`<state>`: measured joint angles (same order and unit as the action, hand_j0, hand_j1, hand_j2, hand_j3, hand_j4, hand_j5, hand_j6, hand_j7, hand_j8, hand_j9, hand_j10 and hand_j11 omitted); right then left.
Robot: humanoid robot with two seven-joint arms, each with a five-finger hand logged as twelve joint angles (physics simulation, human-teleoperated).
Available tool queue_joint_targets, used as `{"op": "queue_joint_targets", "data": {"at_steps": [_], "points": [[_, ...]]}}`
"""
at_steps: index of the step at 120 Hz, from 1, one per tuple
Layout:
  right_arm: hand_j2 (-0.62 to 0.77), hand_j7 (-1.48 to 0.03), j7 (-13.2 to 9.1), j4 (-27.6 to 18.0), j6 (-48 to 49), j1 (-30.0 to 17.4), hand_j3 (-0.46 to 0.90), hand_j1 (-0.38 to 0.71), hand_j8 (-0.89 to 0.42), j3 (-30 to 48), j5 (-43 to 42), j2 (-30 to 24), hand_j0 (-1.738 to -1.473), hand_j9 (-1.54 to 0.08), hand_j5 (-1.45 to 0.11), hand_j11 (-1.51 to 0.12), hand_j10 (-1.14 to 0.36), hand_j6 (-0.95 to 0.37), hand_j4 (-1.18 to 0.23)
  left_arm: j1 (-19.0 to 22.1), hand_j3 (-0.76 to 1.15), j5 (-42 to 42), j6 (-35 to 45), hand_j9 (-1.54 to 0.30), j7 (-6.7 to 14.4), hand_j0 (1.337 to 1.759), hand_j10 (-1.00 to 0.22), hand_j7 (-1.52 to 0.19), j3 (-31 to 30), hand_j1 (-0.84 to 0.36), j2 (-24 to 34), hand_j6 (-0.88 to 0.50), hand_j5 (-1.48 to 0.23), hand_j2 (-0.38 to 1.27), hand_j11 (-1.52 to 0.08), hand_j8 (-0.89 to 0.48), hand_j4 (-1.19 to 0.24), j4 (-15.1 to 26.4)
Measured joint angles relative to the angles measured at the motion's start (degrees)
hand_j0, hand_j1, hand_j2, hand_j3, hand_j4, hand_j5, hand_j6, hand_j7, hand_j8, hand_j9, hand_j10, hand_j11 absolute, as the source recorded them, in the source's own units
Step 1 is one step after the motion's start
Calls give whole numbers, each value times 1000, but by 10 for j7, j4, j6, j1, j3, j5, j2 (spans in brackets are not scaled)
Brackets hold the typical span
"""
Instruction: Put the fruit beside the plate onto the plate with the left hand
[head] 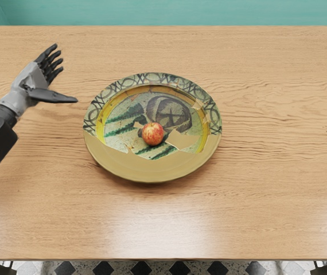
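Observation:
A small red-yellow apple [152,133] lies inside the patterned round plate [123,163], near its middle. My left hand [47,77] hovers over the table to the left of the plate, clear of its rim. Its fingers are spread and its thumb points toward the plate, and it holds nothing. The left arm comes in from the left edge. No right arm shows.
The wooden table [267,189] runs across the whole view, with its front edge near the bottom and a teal wall behind its far edge. A checkered floor shows below the front edge.

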<state>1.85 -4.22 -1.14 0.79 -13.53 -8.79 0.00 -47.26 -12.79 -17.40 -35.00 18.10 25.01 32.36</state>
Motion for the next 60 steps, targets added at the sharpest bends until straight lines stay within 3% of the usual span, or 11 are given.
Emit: {"op": "queue_joint_targets", "data": {"at_steps": [16, 60], "points": [[0, 0, 0, 0, 0, 0, 0, -349, 0, 0, 0, 0, -1658, 0, 0, 0, 0, -1, 0, 30, 0, 0, 0, -30, 0, 1658, -22, -30, 10, 323, 10, -22, -30, 9, -30, -22, -22, -7], [0, 0, 0, 0, 0, 0, 0, -349, 0, 0, 0, 0, -1658, 0, 0, 0, 0, -1, 0, 33, 0, 0, -3, -24, 0, 1658, -18, -24, 9, 328, 10, -18, -24, 7, -24, -18, -18, -42]]}}
